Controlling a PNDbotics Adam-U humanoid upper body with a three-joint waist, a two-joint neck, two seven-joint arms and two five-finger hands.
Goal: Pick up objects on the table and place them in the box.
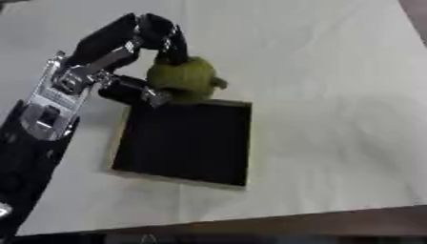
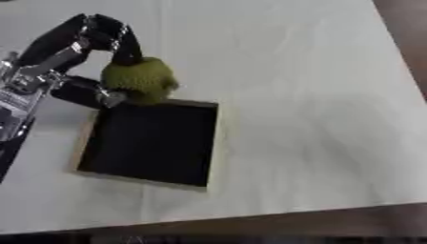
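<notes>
My left hand reaches in from the left and is curled round a round green object, fingers over its top and thumb below its left side. It holds the object above the far edge of a shallow box with a black inside and pale wooden rim, which lies on the white table. The box looks dark inside and I see nothing in it. My right hand shows in neither view.
The table's near edge runs below the box, with dark floor beyond it. White tabletop stretches to the right of the box and behind it.
</notes>
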